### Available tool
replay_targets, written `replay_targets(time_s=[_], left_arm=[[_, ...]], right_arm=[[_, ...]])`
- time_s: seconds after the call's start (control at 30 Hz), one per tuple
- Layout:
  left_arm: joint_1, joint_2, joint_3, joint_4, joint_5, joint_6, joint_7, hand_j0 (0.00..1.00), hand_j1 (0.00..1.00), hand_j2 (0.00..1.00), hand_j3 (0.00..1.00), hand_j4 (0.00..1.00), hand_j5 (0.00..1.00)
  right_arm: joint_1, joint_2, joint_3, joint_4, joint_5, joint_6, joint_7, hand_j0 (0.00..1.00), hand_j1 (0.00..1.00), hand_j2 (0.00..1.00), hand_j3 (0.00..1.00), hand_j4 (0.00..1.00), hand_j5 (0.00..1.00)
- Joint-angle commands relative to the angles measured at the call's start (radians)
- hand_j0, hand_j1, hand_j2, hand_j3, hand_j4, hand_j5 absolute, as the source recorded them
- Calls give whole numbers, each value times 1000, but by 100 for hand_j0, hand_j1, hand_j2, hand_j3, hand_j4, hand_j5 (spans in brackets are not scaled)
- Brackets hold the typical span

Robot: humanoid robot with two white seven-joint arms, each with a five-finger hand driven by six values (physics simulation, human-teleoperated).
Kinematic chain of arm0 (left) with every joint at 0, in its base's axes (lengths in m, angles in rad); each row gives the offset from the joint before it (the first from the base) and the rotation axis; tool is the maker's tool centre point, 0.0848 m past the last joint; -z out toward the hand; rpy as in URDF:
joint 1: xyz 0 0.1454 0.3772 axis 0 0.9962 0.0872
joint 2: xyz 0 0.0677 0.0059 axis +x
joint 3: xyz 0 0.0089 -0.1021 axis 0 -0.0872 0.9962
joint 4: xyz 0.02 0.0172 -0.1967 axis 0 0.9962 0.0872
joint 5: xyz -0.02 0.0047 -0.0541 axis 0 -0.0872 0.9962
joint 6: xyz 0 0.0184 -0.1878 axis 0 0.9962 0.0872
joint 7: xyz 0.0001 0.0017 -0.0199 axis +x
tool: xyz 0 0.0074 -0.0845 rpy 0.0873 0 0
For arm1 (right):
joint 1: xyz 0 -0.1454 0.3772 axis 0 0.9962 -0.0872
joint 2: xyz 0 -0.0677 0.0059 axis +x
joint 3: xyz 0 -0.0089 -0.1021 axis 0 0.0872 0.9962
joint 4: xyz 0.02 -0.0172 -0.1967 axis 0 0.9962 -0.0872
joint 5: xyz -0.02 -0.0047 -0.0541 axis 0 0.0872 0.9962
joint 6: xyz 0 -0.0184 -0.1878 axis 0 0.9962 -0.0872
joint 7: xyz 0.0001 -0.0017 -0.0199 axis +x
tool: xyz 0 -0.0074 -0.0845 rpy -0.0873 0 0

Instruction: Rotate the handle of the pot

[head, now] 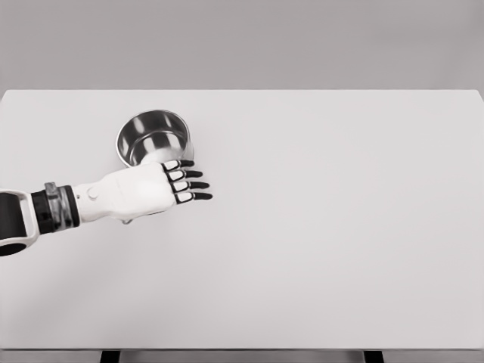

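A shiny steel pot (155, 136) stands upright on the white table (325, 227), left of the middle and toward the back. My left hand (190, 180) hovers just in front of the pot, palm down, overlapping its near rim. The black-tipped fingers (198, 184) stretch out straight to the right and hold nothing. The pot's handle is mostly hidden beneath the hand; a small grey bit (127, 221) peeks out under the palm's lower edge. My left forearm comes in from the left edge. The right arm does not show.
The table's near edge (242, 349) runs along the bottom, with two dark legs under it. A plain grey wall stands behind the table's far edge.
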State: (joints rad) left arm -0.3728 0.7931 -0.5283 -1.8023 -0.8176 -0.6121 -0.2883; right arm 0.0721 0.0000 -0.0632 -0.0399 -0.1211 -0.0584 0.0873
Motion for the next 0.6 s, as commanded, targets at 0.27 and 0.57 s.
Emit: replay_targets(time_s=[0.27,0.57], left_arm=[[2,83,17,1,8,1,3,100,100,100,100,100,100],[-11,83,37,43,5,1,3,100,100,100,100,100,100]], right_arm=[[0,0,0,1,0,0,0,100,100,100,100,100,100],[0,0,0,0,0,0,0,100,100,100,100,100,100]])
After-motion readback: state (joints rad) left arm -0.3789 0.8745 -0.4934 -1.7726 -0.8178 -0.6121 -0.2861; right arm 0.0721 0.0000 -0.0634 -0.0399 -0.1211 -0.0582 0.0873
